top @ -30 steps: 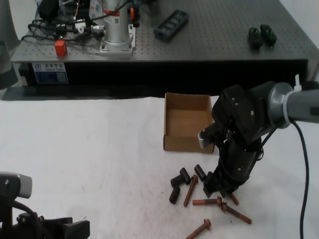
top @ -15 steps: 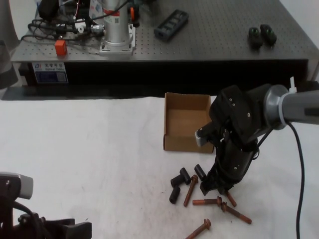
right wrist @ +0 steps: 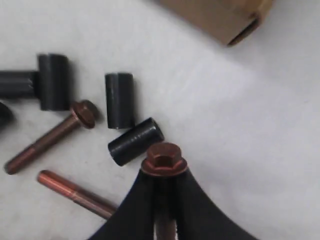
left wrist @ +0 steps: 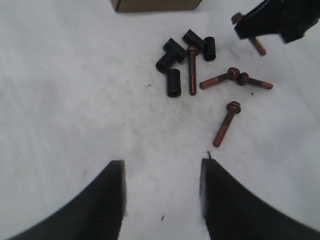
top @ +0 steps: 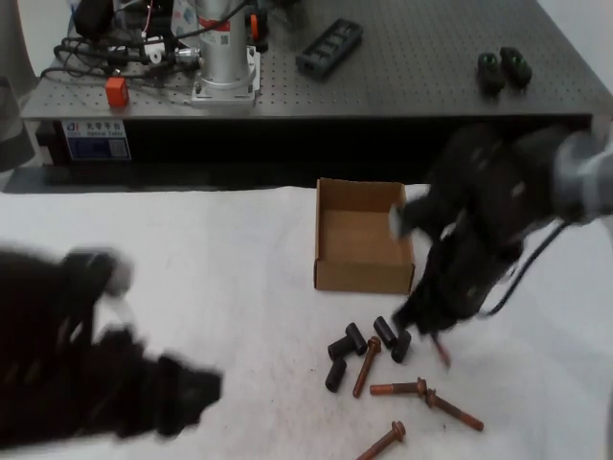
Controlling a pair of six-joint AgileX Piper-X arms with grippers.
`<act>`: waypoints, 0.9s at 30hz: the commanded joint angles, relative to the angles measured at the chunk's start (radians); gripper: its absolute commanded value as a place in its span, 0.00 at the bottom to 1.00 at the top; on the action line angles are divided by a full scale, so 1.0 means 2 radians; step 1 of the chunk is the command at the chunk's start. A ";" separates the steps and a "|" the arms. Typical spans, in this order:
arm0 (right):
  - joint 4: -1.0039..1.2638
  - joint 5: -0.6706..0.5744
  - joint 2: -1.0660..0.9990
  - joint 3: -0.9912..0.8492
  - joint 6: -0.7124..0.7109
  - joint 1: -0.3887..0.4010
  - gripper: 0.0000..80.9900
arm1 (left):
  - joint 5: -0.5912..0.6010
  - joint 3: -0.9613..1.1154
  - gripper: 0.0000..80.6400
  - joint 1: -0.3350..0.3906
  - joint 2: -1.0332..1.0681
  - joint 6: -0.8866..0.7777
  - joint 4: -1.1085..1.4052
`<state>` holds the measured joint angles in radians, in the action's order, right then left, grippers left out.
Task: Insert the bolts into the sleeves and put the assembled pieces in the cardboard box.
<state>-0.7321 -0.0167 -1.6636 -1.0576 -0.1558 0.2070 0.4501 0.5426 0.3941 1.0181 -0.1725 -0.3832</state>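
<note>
well, we hold a bolt (right wrist: 164, 161) clamped in our right gripper (right wrist: 164, 186), our left gripper (left wrist: 162, 172) stands spread apart, and the cardboard box (top: 362, 276) shows its bare floor, sleeves (top: 356, 338) nearby.

You have no writing here that can be read. A small blue and white label (top: 94, 141) sits on the dark front face of the metal bench (top: 412, 77) (its print is too small to make out), toward its left end.
</note>
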 commanded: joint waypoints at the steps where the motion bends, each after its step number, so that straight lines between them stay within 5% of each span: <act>1: -0.005 -0.020 0.092 0.019 0.016 -0.021 0.02 | 0.001 0.075 0.42 0.034 0.082 0.017 0.006; 13: -0.024 -0.066 0.268 0.103 0.061 -0.057 0.02 | -0.104 0.421 0.41 0.159 0.422 0.069 -0.220; 27: -0.024 -0.068 0.276 0.102 0.078 -0.056 0.02 | -0.154 0.508 0.41 0.164 0.526 0.090 -0.279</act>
<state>-0.7848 -0.1398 -1.1220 -0.8519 0.0000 0.0974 0.1556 1.5463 0.7205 2.0774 0.0000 -0.9401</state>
